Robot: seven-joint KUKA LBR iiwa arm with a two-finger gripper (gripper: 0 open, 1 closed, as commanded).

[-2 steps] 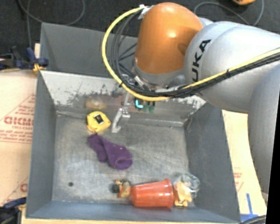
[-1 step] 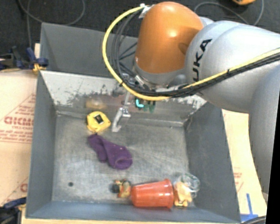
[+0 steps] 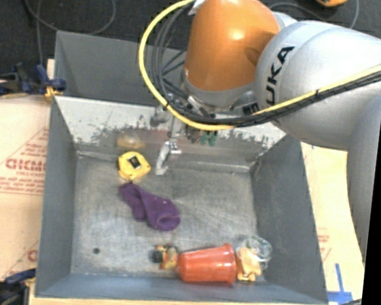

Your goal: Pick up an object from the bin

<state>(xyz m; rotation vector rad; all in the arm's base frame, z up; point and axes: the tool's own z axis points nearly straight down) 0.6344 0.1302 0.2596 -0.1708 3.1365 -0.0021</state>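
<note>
Near the back wall of the grey metal bin (image 3: 60,188), the pincer (image 3: 164,158) hangs down from under the arm's (image 3: 321,81) orange cover (image 3: 227,40). From where I stand, its tip sits low over the floor, just beside the right edge of a small yellow tape measure (image 3: 133,166). I cannot tell whether the pincer is apart or together, nor whether it actually touches the yellow case. The tape measure lies in the back left part of the floor, close to where the back wall slopes down. Just in front of it, near the middle, lies a crumpled purple cloth (image 3: 149,206), close to the tape measure but apart from the pincer. Along the front wall an orange-red cup (image 3: 208,264) lies on its side, with a small toy figure (image 3: 164,255) at its left end and a clear plastic piece (image 3: 256,247) by its right end, all well away from the pincer. Open floor stretches to the pincer's right, between the back wall and the cup, and also down the left side towards the front corner.
</note>
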